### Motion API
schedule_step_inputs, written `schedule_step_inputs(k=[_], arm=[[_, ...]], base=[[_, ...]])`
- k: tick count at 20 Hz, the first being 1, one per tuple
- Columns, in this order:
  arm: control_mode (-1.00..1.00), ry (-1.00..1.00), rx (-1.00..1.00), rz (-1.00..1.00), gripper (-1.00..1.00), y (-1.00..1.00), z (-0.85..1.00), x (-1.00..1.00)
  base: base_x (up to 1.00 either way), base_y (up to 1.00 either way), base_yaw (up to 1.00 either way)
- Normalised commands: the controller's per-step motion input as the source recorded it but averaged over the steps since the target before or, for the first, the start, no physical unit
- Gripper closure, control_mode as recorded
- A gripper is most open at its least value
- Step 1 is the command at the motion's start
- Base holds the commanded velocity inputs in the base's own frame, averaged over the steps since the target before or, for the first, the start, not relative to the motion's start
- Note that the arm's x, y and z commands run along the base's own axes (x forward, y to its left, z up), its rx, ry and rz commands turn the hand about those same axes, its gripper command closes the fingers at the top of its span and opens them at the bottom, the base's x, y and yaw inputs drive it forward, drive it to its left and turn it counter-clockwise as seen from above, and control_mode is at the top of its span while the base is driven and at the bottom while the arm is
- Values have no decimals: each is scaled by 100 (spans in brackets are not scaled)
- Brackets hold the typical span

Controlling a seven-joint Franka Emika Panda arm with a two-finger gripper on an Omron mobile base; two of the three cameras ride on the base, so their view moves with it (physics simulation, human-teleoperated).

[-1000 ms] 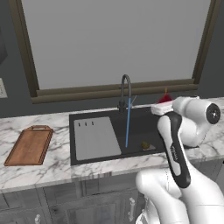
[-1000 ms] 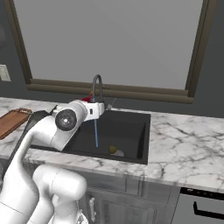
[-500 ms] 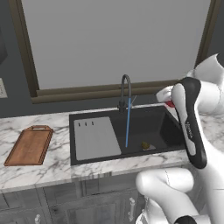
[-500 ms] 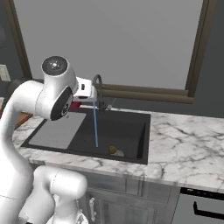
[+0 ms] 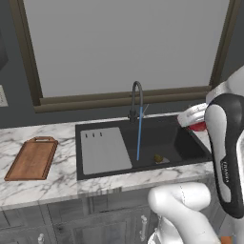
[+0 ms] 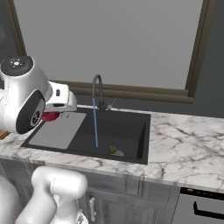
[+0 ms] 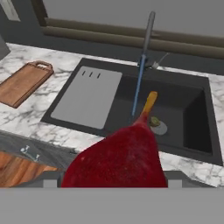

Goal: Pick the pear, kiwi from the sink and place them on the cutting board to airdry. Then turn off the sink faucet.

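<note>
Lifted higher than a moment before, the gripper (image 7: 114, 186) held the pear (image 7: 114, 162) clamped between its jaws, clear above the sink (image 5: 181, 138) — ready to carry left to the cutting board (image 5: 32, 158). Kiwi (image 5: 158, 158) lay in the basin; faucet (image 5: 137, 101) running, beyond the marble counter (image 6: 183, 140), under a window (image 5: 124, 45).

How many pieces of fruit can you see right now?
2. The red pear is up in the claw, above the counter; the kiwi lies in the sink near the drain.

A wide brown-framed window (image 5: 128, 47) spans the dark wall above the marble counter (image 5: 43, 186)
</note>
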Motion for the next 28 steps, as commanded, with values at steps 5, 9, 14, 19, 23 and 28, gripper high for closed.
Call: schedule_step_inputs(k=[5, 9, 14, 19, 23, 28], arm=[[-100, -7, -9, 6, 100, 89, -16, -83], [-100, -1, -8, 15, 100, 100, 0, -27], [-100, 7, -3, 22, 100, 99, 3, -1], [-100, 14, -3, 21, 100, 90, 3, 0], [-100, -5, 0, 15, 100, 55, -23, 8], [-100, -2, 0, 7, 100, 27, -12, -4]], base=[[0, 0, 0], [0, 0, 0], [0, 0, 0], [0, 0, 0], [0, 0, 0], [0, 0, 0]])
